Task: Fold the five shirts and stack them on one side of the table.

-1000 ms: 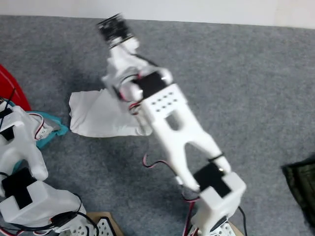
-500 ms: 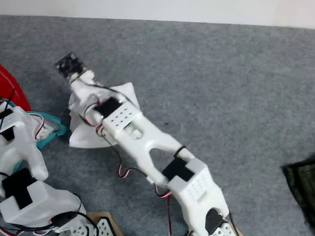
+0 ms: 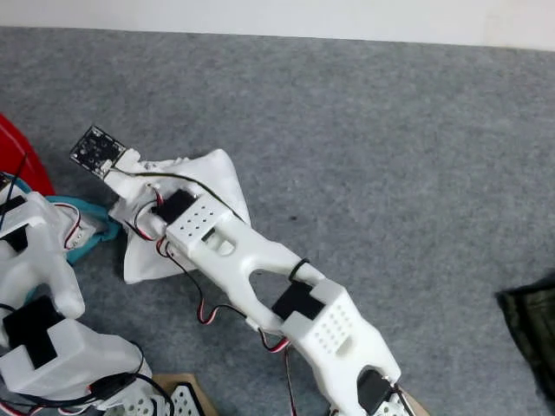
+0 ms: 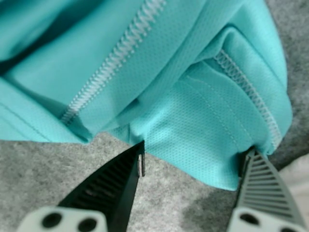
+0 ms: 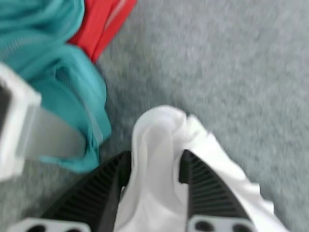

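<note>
A white shirt [image 3: 208,178] lies bunched on the grey table at the left, partly under my right arm [image 3: 251,260]. My right gripper [image 5: 153,164] is opening around a raised fold of the white shirt [image 5: 212,159]. Just beside it lies a teal shirt [image 3: 91,232], with its seamed edge [image 4: 193,121] in front of my left gripper [image 4: 195,162]. That gripper is open, its fingers straddling the teal hem just above the table. A red shirt [image 3: 13,156] shows at the left edge and again beyond the teal shirt [image 5: 58,87] as a red shirt [image 5: 104,19].
A dark green shirt [image 3: 531,329] lies at the right edge of the table. The left arm [image 3: 39,286] stands at the lower left. Bare grey felt [image 3: 390,156] spreads across the middle and right.
My right arm has swung to the left, pulling the white shirt's fold over toward the teal shirt. The left arm has kept still.
</note>
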Action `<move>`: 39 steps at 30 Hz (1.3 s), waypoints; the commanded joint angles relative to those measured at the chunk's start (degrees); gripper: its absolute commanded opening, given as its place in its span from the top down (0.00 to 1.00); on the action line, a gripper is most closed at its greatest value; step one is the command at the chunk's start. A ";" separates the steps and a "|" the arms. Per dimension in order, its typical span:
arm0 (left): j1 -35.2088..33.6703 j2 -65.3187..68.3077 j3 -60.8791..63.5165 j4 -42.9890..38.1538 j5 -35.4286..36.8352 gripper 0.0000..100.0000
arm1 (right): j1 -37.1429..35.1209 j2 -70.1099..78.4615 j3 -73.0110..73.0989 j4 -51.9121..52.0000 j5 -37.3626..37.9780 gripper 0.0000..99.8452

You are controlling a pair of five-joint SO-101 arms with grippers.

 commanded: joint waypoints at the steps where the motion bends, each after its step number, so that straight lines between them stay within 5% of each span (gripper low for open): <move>1: 0.75 -2.59 -0.04 -0.62 0.26 0.68 | 3.65 -10.59 -7.16 7.60 0.62 0.81; 8: 1.36 -2.59 -0.04 -0.70 0.18 0.68 | 15.43 -28.00 -10.77 28.62 0.53 0.82; 11: 3.38 -2.59 -0.04 -1.49 0.18 0.68 | 18.24 -33.89 -8.40 36.18 0.70 0.92; 13: 4.70 -2.77 -0.40 -1.49 0.18 0.68 | 18.68 -37.32 -5.32 39.08 0.79 1.00; 20: 10.33 -2.77 -4.35 -1.41 0.44 0.68 | 19.91 -50.42 16.04 42.07 0.35 0.99; 32: 16.48 -2.59 -10.95 -1.49 2.73 0.68 | 16.31 -76.00 80.04 -5.67 -5.27 0.99; 39: 16.57 -2.59 -12.53 -3.25 3.78 0.68 | 13.14 -73.27 84.88 -15.34 -5.63 0.99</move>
